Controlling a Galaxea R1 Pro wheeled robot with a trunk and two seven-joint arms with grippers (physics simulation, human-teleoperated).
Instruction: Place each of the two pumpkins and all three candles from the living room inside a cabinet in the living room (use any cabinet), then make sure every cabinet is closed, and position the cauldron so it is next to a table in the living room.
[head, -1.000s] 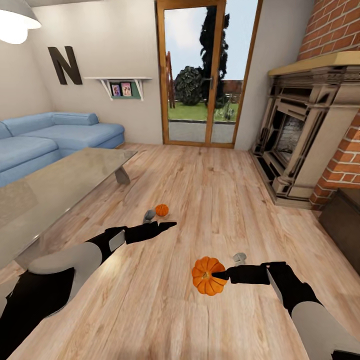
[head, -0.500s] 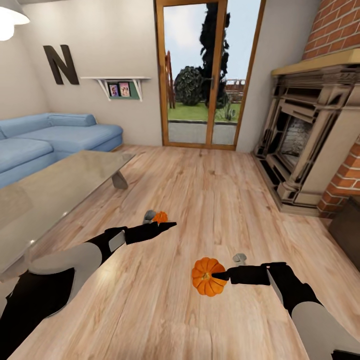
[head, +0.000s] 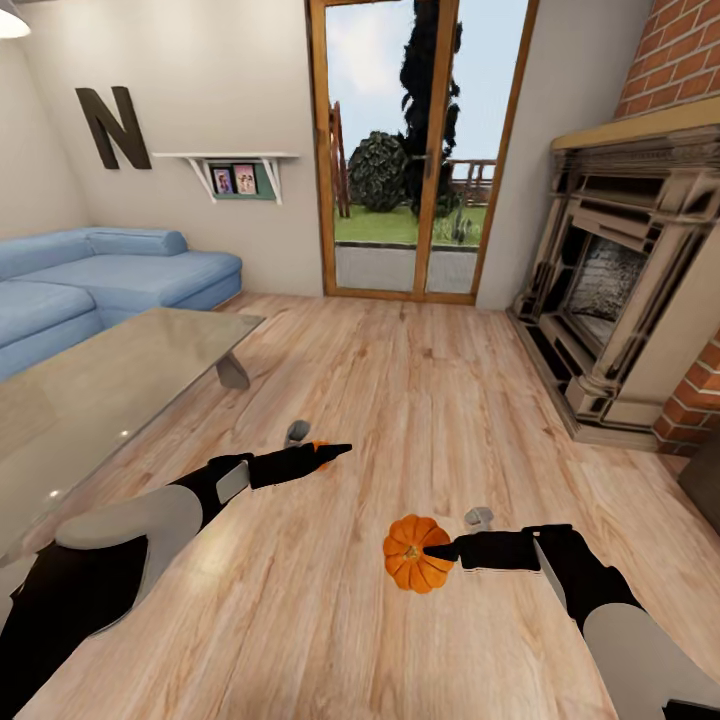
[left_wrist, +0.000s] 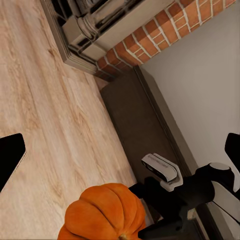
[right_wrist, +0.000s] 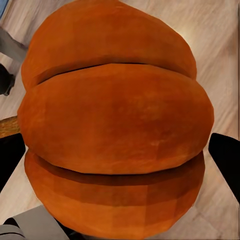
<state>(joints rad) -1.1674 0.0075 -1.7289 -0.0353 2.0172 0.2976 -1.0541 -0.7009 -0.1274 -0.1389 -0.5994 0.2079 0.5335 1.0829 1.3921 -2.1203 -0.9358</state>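
My right gripper (head: 440, 550) is shut on a bright orange ribbed pumpkin (head: 411, 553), held above the plank floor. That pumpkin (right_wrist: 115, 120) sits close up between two black fingertips (right_wrist: 227, 155) in the right wrist view. The left wrist view shows the same pumpkin (left_wrist: 105, 214) with the right arm behind it. A second pumpkin (head: 319, 446) lies on the floor, mostly hidden behind my left gripper (head: 335, 452). The left gripper (left_wrist: 120, 155) is open and holds nothing. The dark brown cabinet (left_wrist: 145, 120) runs along the wall beside the brick fireplace. The glass-topped table (head: 100, 390) stands at the left. Candles and cauldron are out of view.
A blue sofa (head: 110, 275) stands behind the table. The brick fireplace (head: 620, 290) juts out at the right, with a corner of the cabinet (head: 706, 482) past it. A glass door (head: 415, 150) is in the far wall. Open plank floor (head: 420, 390) stretches ahead.
The whole view has shifted, so the camera has moved forward. The floor pumpkin now shows lower, tucked behind the left gripper. Both arms keep their pose, and the right still holds its pumpkin.
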